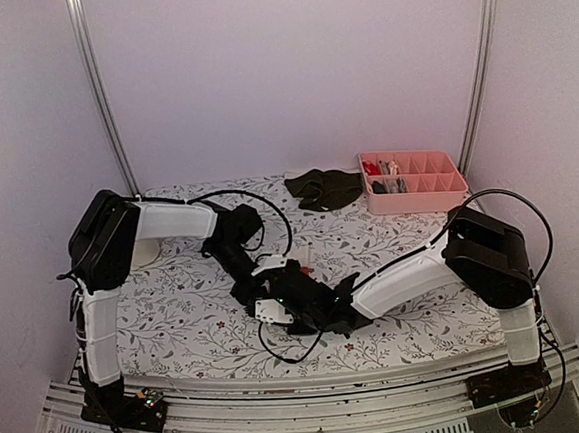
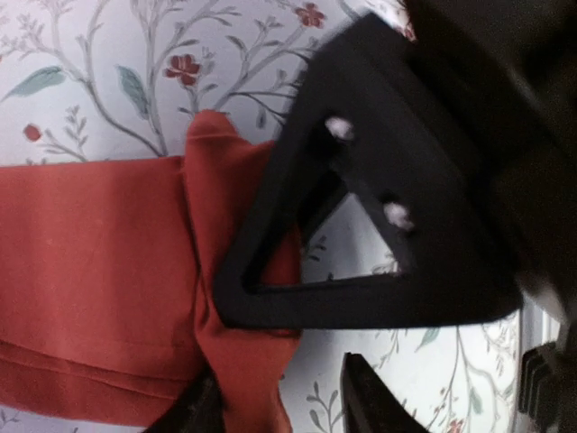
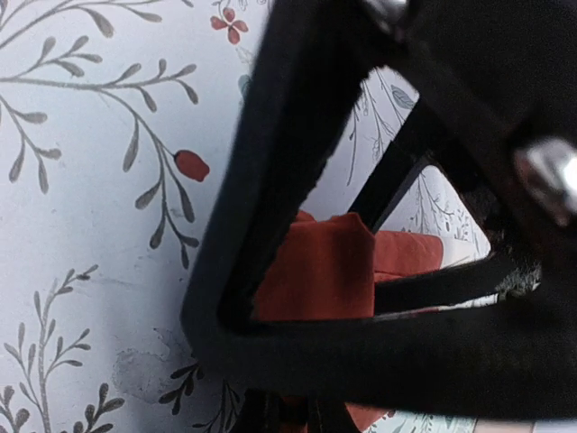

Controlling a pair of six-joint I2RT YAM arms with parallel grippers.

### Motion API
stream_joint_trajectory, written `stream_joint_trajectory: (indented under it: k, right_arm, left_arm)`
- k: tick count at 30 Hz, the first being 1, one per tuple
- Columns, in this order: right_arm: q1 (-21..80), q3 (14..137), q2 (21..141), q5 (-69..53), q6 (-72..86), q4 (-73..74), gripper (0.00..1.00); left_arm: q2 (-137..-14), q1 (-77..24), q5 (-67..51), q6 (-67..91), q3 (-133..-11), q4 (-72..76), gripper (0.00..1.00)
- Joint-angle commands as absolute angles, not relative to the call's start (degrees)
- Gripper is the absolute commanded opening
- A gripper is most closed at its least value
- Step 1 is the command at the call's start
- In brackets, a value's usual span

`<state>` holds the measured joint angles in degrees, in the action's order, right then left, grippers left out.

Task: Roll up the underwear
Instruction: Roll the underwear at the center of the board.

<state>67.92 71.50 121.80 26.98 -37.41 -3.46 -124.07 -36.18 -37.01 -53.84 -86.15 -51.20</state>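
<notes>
Plainly the underwear (image 2: 90, 244) runs toward nine o'clock from the left claw (image 2: 275, 406), parted astride its fold; right claw (image 3: 288, 417) clenched on it.

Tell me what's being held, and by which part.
The rust-red underwear, by the right pincer: a bunched fold of it also lies inside the left pincer, with a gap showing.

floral table (image 1: 177, 316) | rust-red underwear (image 2: 90, 271) near-centre | dark underwear (image 1: 324, 188), pink tray (image 1: 414, 205) far
</notes>
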Motion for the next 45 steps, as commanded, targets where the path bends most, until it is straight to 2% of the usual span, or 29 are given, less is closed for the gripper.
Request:
stream_joint_trajectory:
  k: [1,6,8,21,26,29,37,39,45]
  right_arm:
    - [66.0,73.1,121.5,18.3,-32.0,4.5,0.02]
    - [64.6,74.2,120.7,13.8,-29.2,7.5,0.03]
    - [63.9,75.0,120.8,11.4,-27.9,9.5,0.02]
    - [58.3,84.2,123.6,-7.0,-19.9,22.0,0.03]
    - [56.3,87.0,125.2,-15.4,-17.5,26.2,0.03]
    - [55.2,89.1,127.1,-19.4,-16.3,28.3,0.03]
    - [53.0,91.4,129.5,-30.1,-14.0,30.7,0.03]
    - [52.9,91.5,129.6,-30.8,-14.1,30.9,0.03]
    - [52.9,91.9,130.5,-30.0,-14.1,31.7,0.03]
  left_arm:
    - [-120.4,-35.2,-28.5,-53.4,-81.4,-50.0,0.6]
    - [-114.6,-33.5,-27.2,-53.5,-75.7,-45.3,0.95]
    - [-110.7,-32.4,-27.2,-53.7,-72.9,-42.6,0.98]
    - [-90.2,-29.3,-21.3,-58.5,-45.0,-10.0,0.98]
    - [-84.6,-32.7,-21.2,-61.3,-37.0,0.5,0.98]
    - [-81.9,-37.2,-18.8,-63.1,-32.2,7.4,0.95]
    - [-86.3,-48.2,-10.7,-61.8,-31.0,15.1,0.85]
    - [-87.8,-50.0,-8.5,-61.8,-31.0,17.2,0.84]
    - [-93.9,-53.9,0.5,-61.5,-32.6,22.9,0.72]
